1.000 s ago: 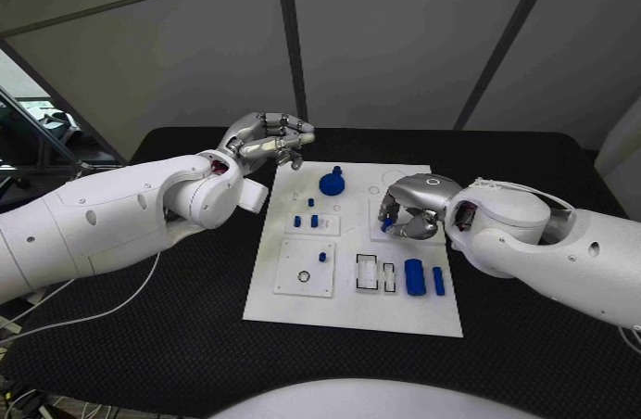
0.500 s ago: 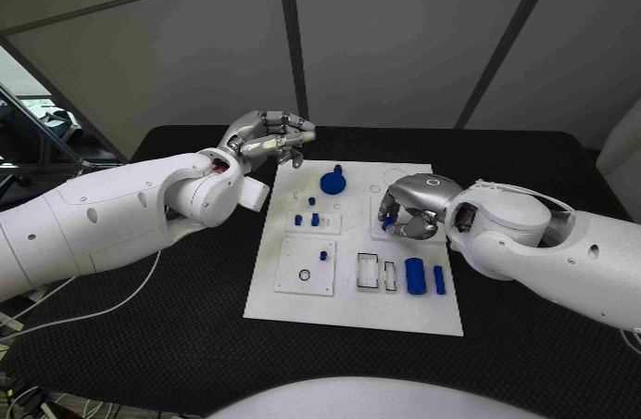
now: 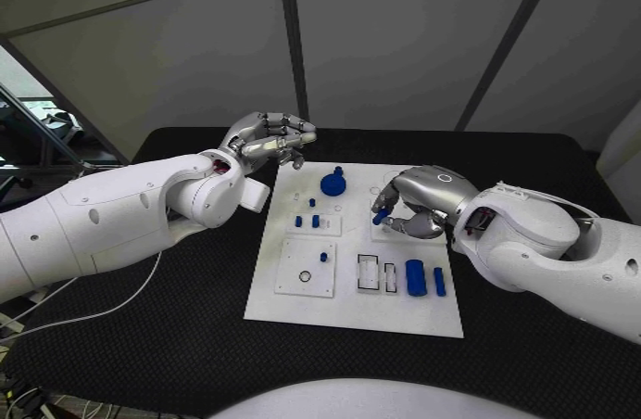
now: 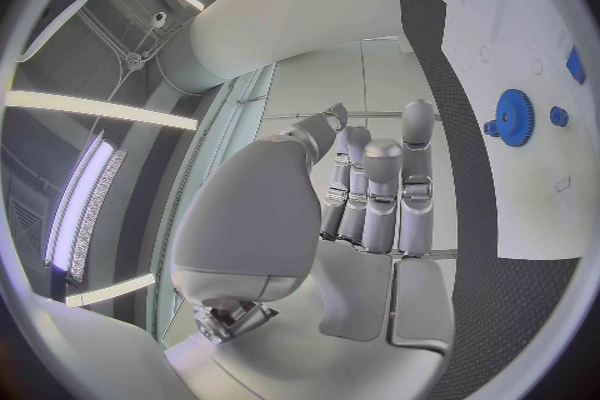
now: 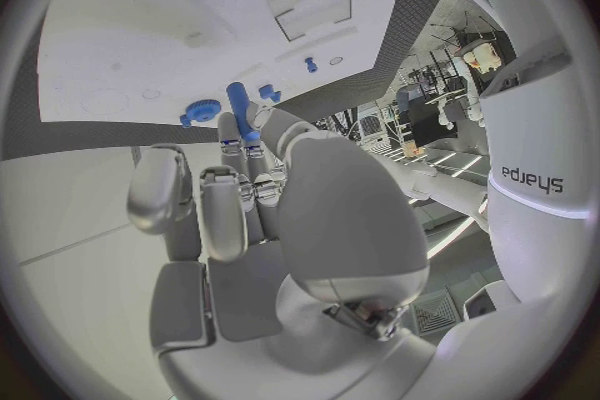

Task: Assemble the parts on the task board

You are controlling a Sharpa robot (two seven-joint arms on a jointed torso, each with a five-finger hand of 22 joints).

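One white task board (image 3: 350,308) is lying mid-desk (image 3: 160,345), carrying roughly nine blue parts, small ones hard to count; one round gear-like part (image 3: 333,183) is sitting at its far end; the right robot hand (image 3: 411,206) is pinching one blue peg (image 3: 381,217) above the board; the left robot hand (image 3: 271,139) is hovering far-left, fingers curled, holding nothing; "sharpa" is showing on the robot's body.

Black table (image 3: 174,326), white task board (image 3: 354,312) lying flat at its middle

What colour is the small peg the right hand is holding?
Blue; the small blue peg shows best in the right wrist view.
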